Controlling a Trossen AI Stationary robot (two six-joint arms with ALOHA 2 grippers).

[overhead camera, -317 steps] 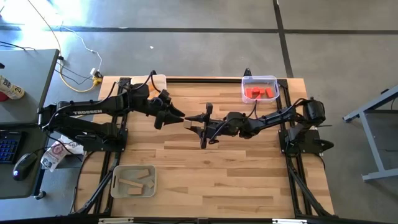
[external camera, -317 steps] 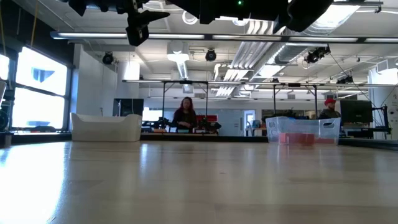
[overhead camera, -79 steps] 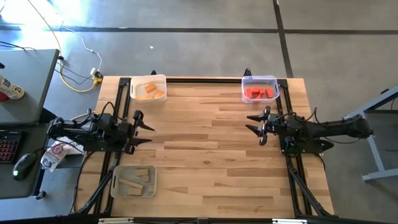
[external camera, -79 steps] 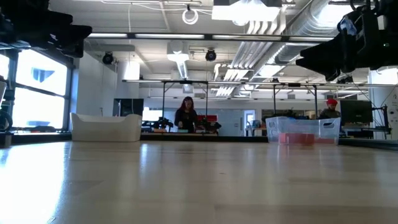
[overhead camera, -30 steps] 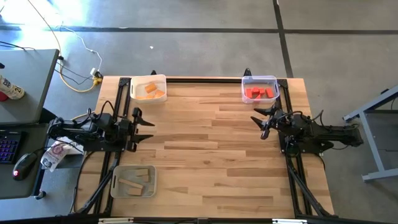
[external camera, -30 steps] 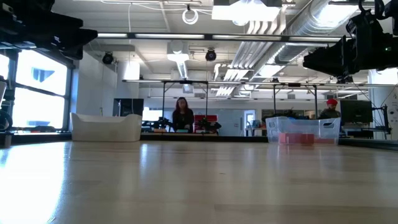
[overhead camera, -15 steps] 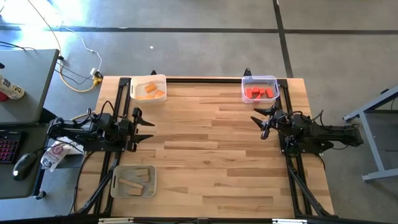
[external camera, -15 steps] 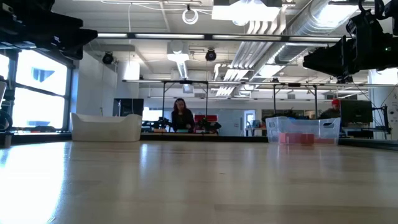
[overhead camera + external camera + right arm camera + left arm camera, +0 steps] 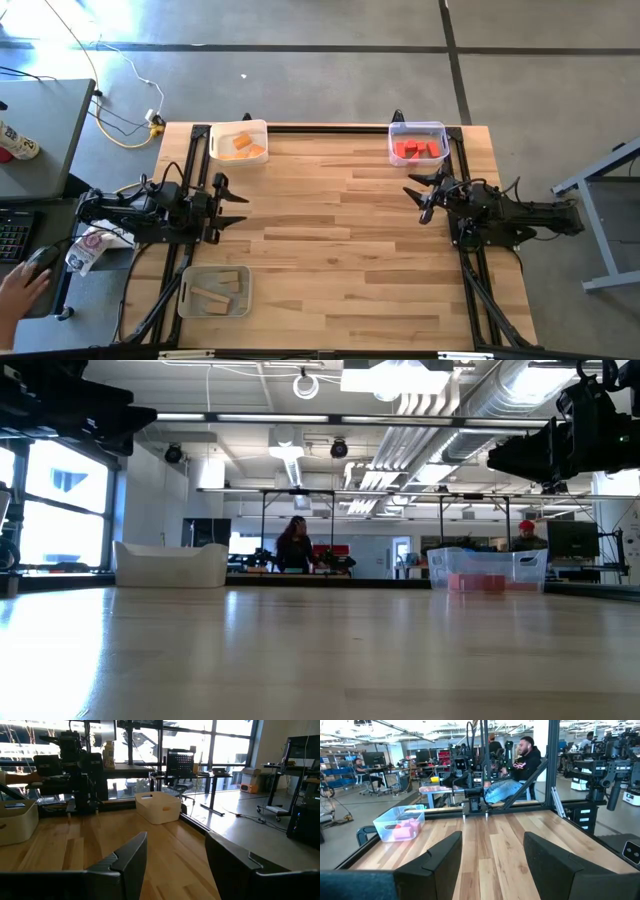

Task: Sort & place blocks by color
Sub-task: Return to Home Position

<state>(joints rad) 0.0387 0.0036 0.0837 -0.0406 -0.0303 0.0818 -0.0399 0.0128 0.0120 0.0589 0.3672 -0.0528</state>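
The blocks lie in three plastic trays. Orange blocks [image 9: 243,146] are in the far-left tray [image 9: 217,137], red blocks [image 9: 418,150] in the far-right tray [image 9: 418,128], and tan bars [image 9: 218,290] in the near-left tray [image 9: 188,300]. My left gripper [image 9: 238,208] is drawn back over the table's left edge, level and open, with nothing between its fingers [image 9: 445,860]. My right gripper [image 9: 416,201] is drawn back at the right edge, also level, open and holding nothing [image 9: 130,855]. The red tray [image 9: 400,822] shows across the table in the left wrist view.
The bare wooden tabletop [image 9: 330,240] stretches between the two arms. A desk with a keyboard and mouse [image 9: 35,265] stands left of the table, with a person's hand [image 9: 15,295] at it. People sit and stand in the room beyond [image 9: 298,545].
Both arms have drawn back from the middle of the table and both grippers are open. A person's hand has come into view at the mouse on the desk left of the table.
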